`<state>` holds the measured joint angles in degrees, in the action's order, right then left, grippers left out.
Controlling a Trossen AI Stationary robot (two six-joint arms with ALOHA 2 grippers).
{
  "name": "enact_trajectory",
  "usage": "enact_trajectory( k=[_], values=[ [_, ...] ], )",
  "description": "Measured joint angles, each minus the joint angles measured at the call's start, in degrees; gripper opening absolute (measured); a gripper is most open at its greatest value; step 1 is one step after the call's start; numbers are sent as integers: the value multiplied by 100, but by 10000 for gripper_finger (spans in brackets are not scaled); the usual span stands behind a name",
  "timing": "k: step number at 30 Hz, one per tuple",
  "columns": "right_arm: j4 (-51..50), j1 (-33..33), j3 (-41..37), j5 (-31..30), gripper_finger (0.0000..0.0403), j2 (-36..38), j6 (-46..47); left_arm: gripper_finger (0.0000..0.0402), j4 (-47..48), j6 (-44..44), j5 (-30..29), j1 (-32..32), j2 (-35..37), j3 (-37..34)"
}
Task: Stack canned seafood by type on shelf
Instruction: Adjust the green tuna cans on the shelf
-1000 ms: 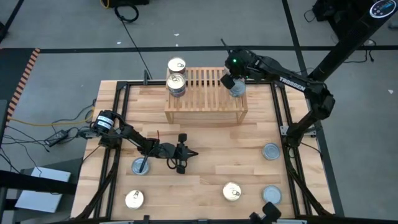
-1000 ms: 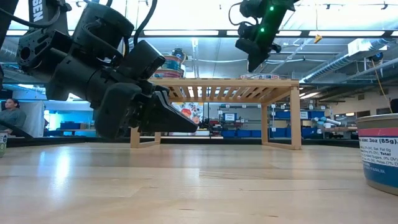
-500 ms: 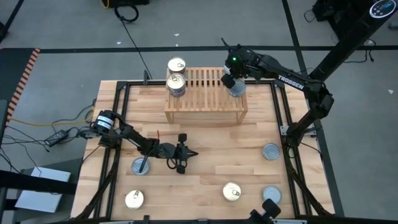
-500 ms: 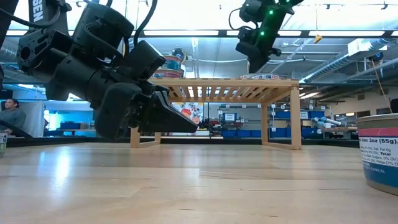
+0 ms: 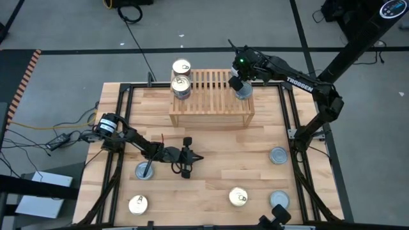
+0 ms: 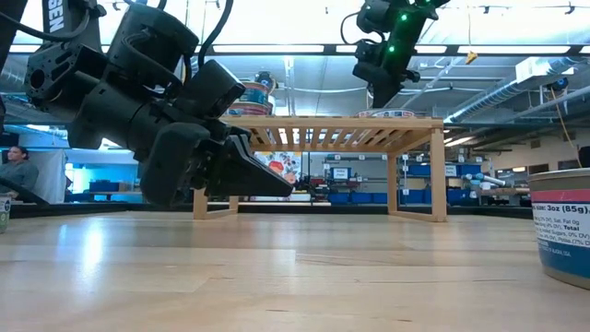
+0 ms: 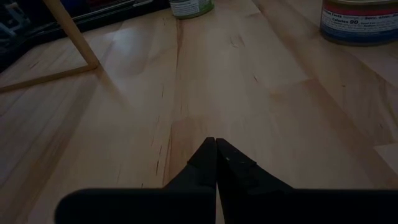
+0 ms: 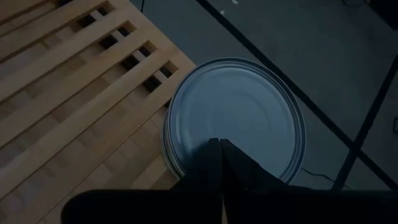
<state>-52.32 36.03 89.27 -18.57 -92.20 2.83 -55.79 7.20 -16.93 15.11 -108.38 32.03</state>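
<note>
The shelf [image 5: 211, 97] stands at the table's far middle. Two gold-topped tins [image 5: 181, 76] sit at its far left corner. A silver-topped tin [image 8: 236, 118] rests on its far right corner [image 5: 244, 92]. My right gripper [image 5: 237, 82] hangs shut just above that tin, pointing steeply down; in the low view [image 6: 379, 98] a small gap shows below its tips. My left gripper [image 5: 202, 158] is shut, low over the bare table's middle [image 7: 216, 140], holding nothing. Loose tins lie on the table: silver ones [image 5: 278, 155] [image 5: 278, 200] [image 5: 144, 170], gold ones [image 5: 238, 197] [image 5: 138, 204].
The left arm lies over the silver tin at the near left. The low view shows one tin large at the right [image 6: 562, 226]. Bare planks lie between the shelf and the near tins. A dark frame rail [image 5: 291, 115] borders the table.
</note>
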Motion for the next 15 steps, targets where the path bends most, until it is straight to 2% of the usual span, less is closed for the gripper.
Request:
enact_trajectory(
  k=[15],
  values=[
    [-96,0,101,-170,2,-20,15,5,0,0,0,0,0,0]
  ],
)
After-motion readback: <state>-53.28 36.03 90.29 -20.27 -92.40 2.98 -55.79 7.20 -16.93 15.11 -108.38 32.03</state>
